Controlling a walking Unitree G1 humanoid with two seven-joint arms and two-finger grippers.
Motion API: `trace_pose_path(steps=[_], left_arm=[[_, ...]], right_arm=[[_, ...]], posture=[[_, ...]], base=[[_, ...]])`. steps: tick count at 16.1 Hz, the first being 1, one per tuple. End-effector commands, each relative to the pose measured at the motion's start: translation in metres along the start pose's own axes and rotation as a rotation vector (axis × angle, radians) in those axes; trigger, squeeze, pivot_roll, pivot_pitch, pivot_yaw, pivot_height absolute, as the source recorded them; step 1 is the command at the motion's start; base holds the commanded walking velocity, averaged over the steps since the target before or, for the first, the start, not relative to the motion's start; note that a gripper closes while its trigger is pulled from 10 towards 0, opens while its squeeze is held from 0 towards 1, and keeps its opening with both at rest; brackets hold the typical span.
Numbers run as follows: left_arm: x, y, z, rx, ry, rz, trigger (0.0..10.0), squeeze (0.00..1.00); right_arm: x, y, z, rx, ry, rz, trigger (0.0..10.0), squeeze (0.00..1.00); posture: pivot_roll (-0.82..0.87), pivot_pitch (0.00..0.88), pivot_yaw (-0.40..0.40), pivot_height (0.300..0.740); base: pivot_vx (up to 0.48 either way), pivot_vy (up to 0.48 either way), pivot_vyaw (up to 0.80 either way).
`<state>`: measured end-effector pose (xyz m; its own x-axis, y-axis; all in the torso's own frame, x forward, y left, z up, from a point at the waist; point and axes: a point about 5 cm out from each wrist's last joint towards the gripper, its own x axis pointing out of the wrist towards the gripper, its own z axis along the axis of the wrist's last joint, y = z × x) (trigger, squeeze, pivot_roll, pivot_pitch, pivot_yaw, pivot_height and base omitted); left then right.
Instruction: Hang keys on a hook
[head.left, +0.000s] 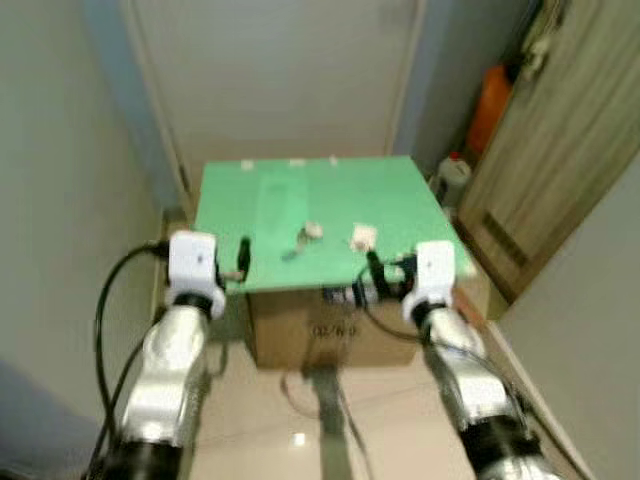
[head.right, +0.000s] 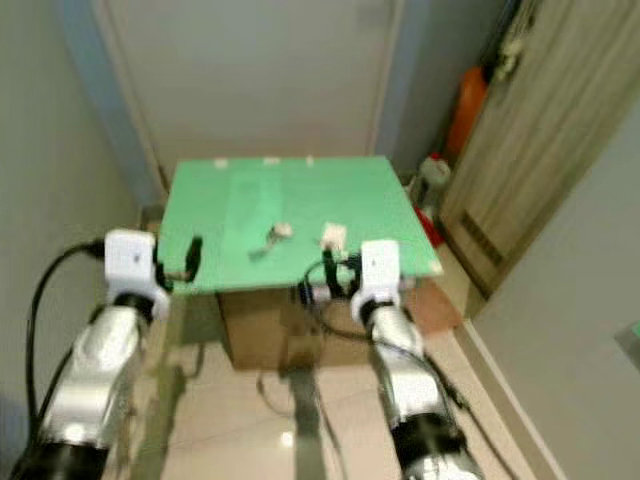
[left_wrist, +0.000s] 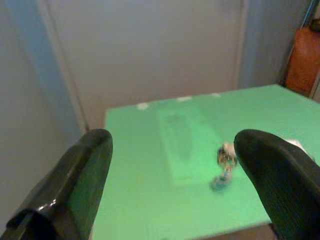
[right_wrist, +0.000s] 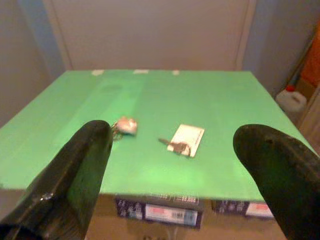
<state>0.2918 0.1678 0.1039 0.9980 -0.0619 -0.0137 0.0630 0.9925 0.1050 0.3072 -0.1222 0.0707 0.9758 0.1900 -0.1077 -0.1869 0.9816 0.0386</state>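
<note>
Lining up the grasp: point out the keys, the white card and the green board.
keys (right_wrist: 125, 125), right wrist view, pale fob.
white card (right_wrist: 190, 137), right wrist view, its middle.
green board (right_wrist: 220, 105), right wrist view, bare top.

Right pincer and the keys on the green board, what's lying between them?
Only bare green board. In the right wrist view, the right pincer hangs open off the near edge, with nothing between it and the keys or white card.

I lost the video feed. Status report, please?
Left gripper and right gripper open, at near edge of green board. Keys lying on board, untouched. White tag beside them.
</note>
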Motion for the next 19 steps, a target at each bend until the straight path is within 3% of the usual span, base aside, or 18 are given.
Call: trace_pose_path(steps=[1,3,6,9,13,19], left_arm=[[0.0029,-0.0103,0.0053,0.009,-0.016,-0.039,10.0,0.0],[0.0036,-0.0115,0.0064,0.026,-0.011,-0.053,10.0,0.0],[0.0045,-0.0123,0.0074,0.041,-0.008,-0.066,10.0,0.0],[0.005,-0.0107,0.0017,0.111,0.034,-0.044,10.0,0.0],[0.0045,-0.0122,0.0052,0.113,0.016,-0.063,10.0,0.0],[0.0043,-0.0123,0.0052,0.107,0.024,-0.051,10.0,0.0]], right_arm=[[-0.0026,-0.0115,0.0015,-0.003,-0.01,-0.035,10.0,0.0],[-0.0031,-0.0101,0.0007,-0.006,-0.005,-0.023,10.0,0.0],[-0.0045,-0.0089,-0.0015,0.016,0.0,-0.021,10.0,0.0],[-0.0047,-0.0088,-0.002,-0.005,-0.002,-0.021,10.0,0.0],[-0.0043,-0.0089,-0.0025,-0.006,0.003,-0.034,10.0,0.0],[-0.0043,-0.0094,-0.0026,-0.011,0.002,-0.036,10.0,0.0]], posture=[[0.03,0.0,-0.003,0.74],[0.03,0.0,-0.002,0.74],[0.03,0.0,-0.003,0.74],[0.04,0.0,-0.002,0.74],[0.04,0.0,-0.003,0.74],[0.04,0.0,-0.004,0.74]], base=[[0.469,0.0,0.0],[0.48,0.0,0.0],[0.48,0.0,-0.8],[0.0,0.0,-0.45],[0.0,0.0,0.0],[0.0,0.0,-0.62]])
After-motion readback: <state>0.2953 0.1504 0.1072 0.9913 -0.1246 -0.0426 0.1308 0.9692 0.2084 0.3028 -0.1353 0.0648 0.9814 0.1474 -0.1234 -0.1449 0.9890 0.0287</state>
